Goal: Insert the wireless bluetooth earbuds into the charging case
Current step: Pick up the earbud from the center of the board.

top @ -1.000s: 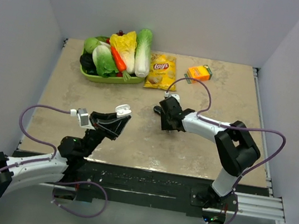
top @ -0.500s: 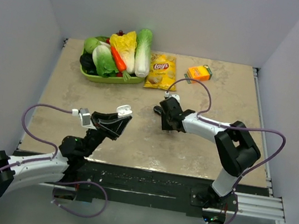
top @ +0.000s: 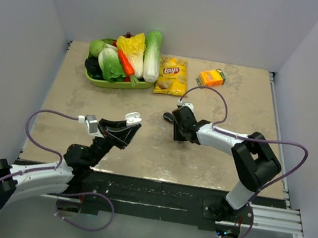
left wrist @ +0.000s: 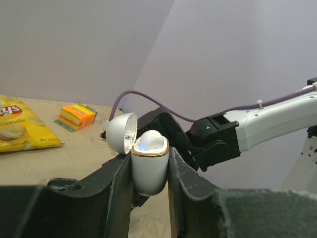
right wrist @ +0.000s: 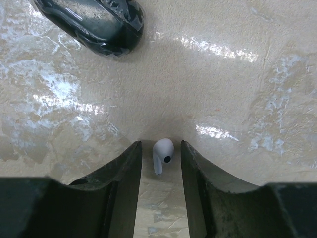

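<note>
A white earbud (right wrist: pixel 163 151) with a short stem lies on the tabletop between the fingers of my right gripper (right wrist: pixel 161 146). A small gap shows on each side of it, so the jaws stand open and low around it. In the top view the right gripper (top: pixel 177 136) points down at the table's middle and hides the earbud. My left gripper (left wrist: pixel 150 154) is shut on the white charging case (left wrist: pixel 148 171), held upright above the table with its lid (left wrist: pixel 121 131) flipped open. A white dome with a blue light shows inside the case. The case (top: pixel 131 116) hangs left of the right gripper.
A black glossy wrapped object (right wrist: pixel 91 20) (top: pixel 167 117) lies just beyond the right gripper's fingers. At the back stand a green tray (top: pixel 111 84) of vegetables, a yellow chips bag (top: pixel 171 76) and an orange box (top: pixel 211 77).
The right gripper's jaws have narrowed around the earbud and the right arm has shifted slightly. The left arm with the case has barely moved.
</note>
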Controlling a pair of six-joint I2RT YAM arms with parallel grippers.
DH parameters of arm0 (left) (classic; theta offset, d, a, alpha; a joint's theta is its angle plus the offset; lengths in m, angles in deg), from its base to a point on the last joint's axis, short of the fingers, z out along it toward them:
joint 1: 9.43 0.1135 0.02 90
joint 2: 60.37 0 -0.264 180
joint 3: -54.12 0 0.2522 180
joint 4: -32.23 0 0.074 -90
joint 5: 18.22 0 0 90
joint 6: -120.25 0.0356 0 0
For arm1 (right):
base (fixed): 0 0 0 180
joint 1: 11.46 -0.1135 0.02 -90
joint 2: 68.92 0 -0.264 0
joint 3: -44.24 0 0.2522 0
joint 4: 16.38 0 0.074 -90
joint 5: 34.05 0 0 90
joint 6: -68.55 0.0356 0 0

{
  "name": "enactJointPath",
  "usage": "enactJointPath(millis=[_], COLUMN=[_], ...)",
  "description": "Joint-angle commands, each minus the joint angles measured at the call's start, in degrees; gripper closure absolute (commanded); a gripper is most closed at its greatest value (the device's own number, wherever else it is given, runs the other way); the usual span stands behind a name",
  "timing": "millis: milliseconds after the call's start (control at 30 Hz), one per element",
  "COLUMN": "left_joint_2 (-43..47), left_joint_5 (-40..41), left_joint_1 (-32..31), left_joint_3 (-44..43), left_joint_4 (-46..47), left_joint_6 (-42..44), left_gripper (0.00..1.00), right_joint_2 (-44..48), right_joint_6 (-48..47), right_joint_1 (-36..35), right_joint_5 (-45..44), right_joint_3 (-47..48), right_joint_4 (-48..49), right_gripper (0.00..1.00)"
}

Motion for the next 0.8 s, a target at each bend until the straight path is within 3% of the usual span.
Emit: enactJointPath(millis=[0, 167, 567, 767], left_joint_2=[-0.56, -0.39, 0.31, 0.05], left_joint_5=[-0.83, -0.75, -0.48, -0.48], left_joint_1=[-0.3, -0.47, -0.39, -0.39], left_joint_3=[13.91, 14.17, 14.52, 13.91], left_joint_4=[12.13, 12.4, 11.87, 12.04], left_joint_6=[-0.32, -0.58, -0.14, 0.21], left_gripper=[1.0, 1.0, 1.0, 1.0], right_joint_2=[0.57, -0.48, 1.18, 13.38], right_joint_6=[1.0, 0.92, 1.27, 2.32], right_joint_1=[0.11, 0.11, 0.11, 0.02], right_joint_5=[1.97, 2.14, 3.02, 2.58], right_joint_3=[-2.12, -2.12, -3.08, -5.37], right_joint_4=[-4.0, -3.56, -2.69, 2.41], right_gripper=[0.59, 0.63, 1.0, 1.0])
